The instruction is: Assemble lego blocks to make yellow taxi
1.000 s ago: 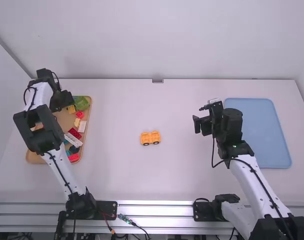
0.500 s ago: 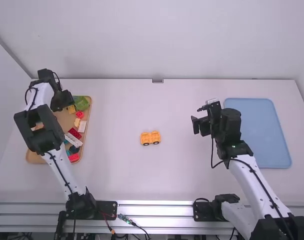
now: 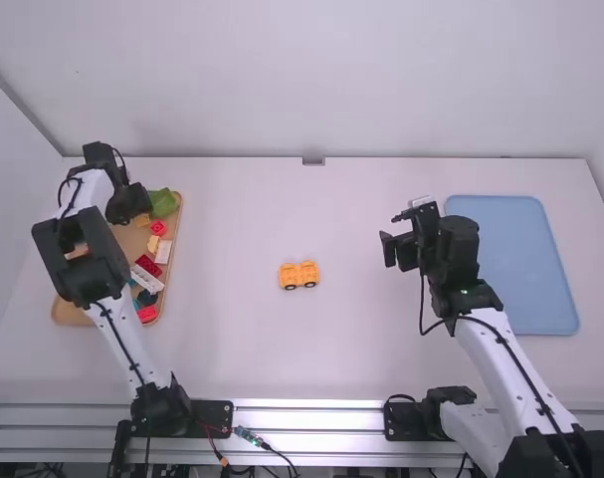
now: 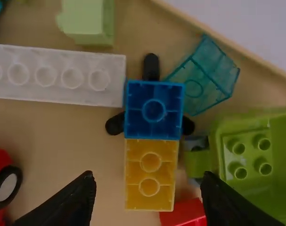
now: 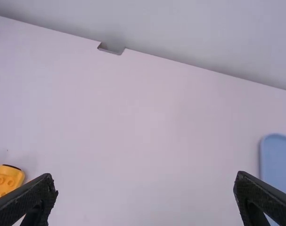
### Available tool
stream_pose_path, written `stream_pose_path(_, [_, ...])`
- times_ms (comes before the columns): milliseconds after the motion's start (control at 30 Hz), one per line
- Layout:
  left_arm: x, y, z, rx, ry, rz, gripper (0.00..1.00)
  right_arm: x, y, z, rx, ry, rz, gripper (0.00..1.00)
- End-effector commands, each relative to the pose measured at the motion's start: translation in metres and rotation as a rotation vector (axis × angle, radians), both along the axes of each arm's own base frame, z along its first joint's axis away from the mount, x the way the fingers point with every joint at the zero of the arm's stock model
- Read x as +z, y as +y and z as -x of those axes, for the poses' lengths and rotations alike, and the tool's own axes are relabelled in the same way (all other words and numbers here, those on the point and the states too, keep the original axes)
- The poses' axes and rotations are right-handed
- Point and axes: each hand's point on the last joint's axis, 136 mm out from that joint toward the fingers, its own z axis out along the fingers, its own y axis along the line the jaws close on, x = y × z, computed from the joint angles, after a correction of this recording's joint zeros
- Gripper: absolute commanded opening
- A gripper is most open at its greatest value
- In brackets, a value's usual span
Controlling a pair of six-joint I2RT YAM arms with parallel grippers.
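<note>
Left wrist view: left gripper (image 4: 147, 188) open, nothing between its tips. It's over the wooden tray (image 4: 218, 35), lined up on a yellow block (image 4: 133, 174). That block lies hollow side up, butted against a blue block (image 4: 171, 110); green block (image 4: 197, 162) just beside it, red block (image 4: 183, 214) near its other end. Likely the next pick for the taxi. Handling guess: light, stiff, smooth plastic – hard to crush, easy to skid or twist on a lopsided pinch. Take it by the two long side walls, around the middle. The green block crowds one wall, so a fingertip could land on it or drag it. Might also need flipping before it will stud on.

Right wrist view: right gripper (image 5: 146, 188) spread wide, empty. Wheeled base (image 5: 6, 180) shows studs up on the counter (image 5: 133, 141). Should roll if nudged, so I'd brace its sides while pressing a block down.

High view: base sits upright on its wheels, mid-counter, well apart from both trays. Yellow block is toward the wooden tray's far edge, left gripper above that end. Right gripper is by the left edge of the blue tray (image 3: 510, 259). My read – base is down, body still to build, so fairly early.
</note>
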Motion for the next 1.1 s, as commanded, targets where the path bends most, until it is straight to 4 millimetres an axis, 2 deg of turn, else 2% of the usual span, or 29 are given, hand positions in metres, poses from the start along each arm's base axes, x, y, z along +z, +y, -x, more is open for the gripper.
stream_pose_path(0, [-0.013,-0.017,0.002,-0.040,0.033,0.011,0.59,-0.006,-0.002,0.001,-0.008,0.017,-0.002,0.99])
stream_pose_path(267, [-0.017,-0.015,0.004,-0.027,0.051,-0.028,0.54,-0.006,-0.004,0.001,-0.013,0.018,-0.002,0.99])
stream_pose_path(467, [-0.012,-0.010,0.007,-0.017,0.056,-0.024,0.52,-0.006,-0.003,0.001,-0.009,0.016,-0.002,0.99])
stream_pose_path(700, [0.000,0.003,0.014,0.001,0.114,-0.112,0.57,-0.006,-0.004,0.001,-0.013,0.018,-0.002,0.99])
stream_pose_path(1067, [-0.009,0.009,0.014,-0.073,0.107,-0.132,0.60,-0.006,-0.003,0.001,-0.011,0.018,-0.002,0.99])
